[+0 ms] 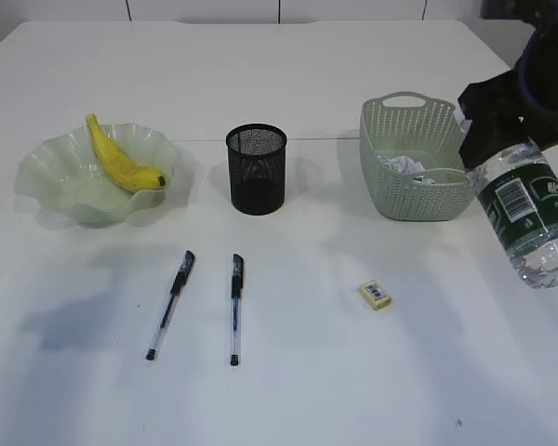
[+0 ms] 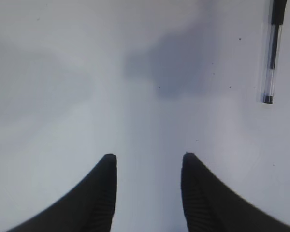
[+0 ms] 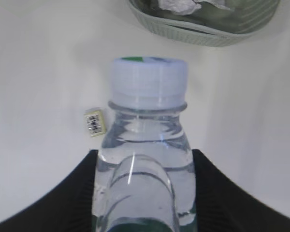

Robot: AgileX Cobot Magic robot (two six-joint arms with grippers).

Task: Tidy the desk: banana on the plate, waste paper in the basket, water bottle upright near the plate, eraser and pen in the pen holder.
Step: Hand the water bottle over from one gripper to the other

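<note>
A yellow banana (image 1: 121, 160) lies in the pale green wavy plate (image 1: 51, 181) at the left. A black mesh pen holder (image 1: 257, 167) stands in the middle. Two pens (image 1: 172, 302) (image 1: 235, 307) lie in front of it; one shows in the left wrist view (image 2: 273, 53). A yellow eraser (image 1: 376, 295) (image 3: 94, 122) lies on the table. My right gripper (image 1: 488, 139) (image 3: 144, 154) is shut on the water bottle (image 1: 530, 214) (image 3: 147, 87) and holds it tilted above the table's right side. My left gripper (image 2: 147, 157) is open and empty over bare table.
A grey-green basket (image 1: 414, 200) (image 3: 198, 34) holding crumpled waste paper (image 1: 405, 165) (image 3: 183, 5) stands right of the pen holder, close to the held bottle. The left gripper does not show in the exterior view.
</note>
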